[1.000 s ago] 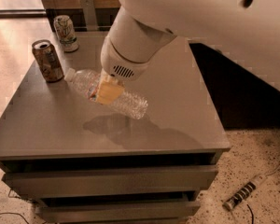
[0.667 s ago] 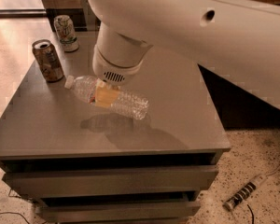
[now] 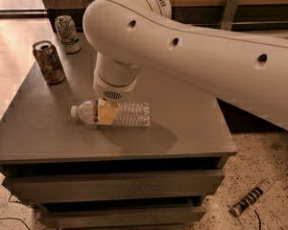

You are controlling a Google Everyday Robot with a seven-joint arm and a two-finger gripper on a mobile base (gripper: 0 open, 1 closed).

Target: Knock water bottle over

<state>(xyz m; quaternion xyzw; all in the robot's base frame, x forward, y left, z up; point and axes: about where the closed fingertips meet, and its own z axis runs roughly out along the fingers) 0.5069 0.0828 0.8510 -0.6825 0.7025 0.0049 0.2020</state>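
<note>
The water bottle (image 3: 127,114) lies on its side on the grey table top (image 3: 192,123), its white cap pointing left toward the front left. My gripper (image 3: 107,112) hangs from the big white arm directly over the bottle's label end, a yellowish fingertip pad in front of the bottle. The arm hides little of the gripper.
A brown drink can (image 3: 48,62) stands upright at the table's left side. A white-and-green drink can (image 3: 67,33) stands at the back left corner. The table has drawers below. A power strip (image 3: 252,198) lies on the speckled floor at the right.
The arm has swung left and lower across the view. The lying bottle has turned from slanted to nearly level and has been lowered onto the table top.
</note>
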